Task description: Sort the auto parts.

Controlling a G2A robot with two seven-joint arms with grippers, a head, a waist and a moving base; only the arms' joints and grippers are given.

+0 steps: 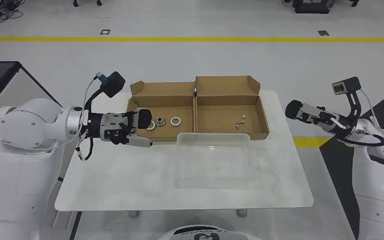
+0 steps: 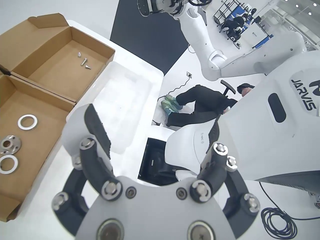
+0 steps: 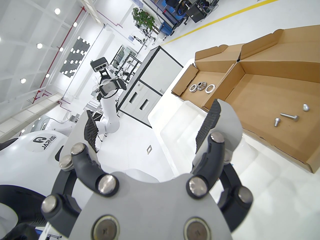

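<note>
Open-topped boxes (image 1: 195, 114), low walls around

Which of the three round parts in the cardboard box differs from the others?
The middle one: a metal flange with bolt holes; both neighbours are plain flat rings.

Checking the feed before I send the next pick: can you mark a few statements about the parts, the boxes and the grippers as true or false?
1. Both metal rings and the flange lie in the same cardboard box. True.
2. The bolts lie in that box too. False: they lie in the neighbouring cardboard box.
3. The left gripper holds a ring. False: it is open with nothing between its fingers, and both rings lie on the box floor.
4. The right gripper is open. True.
</note>
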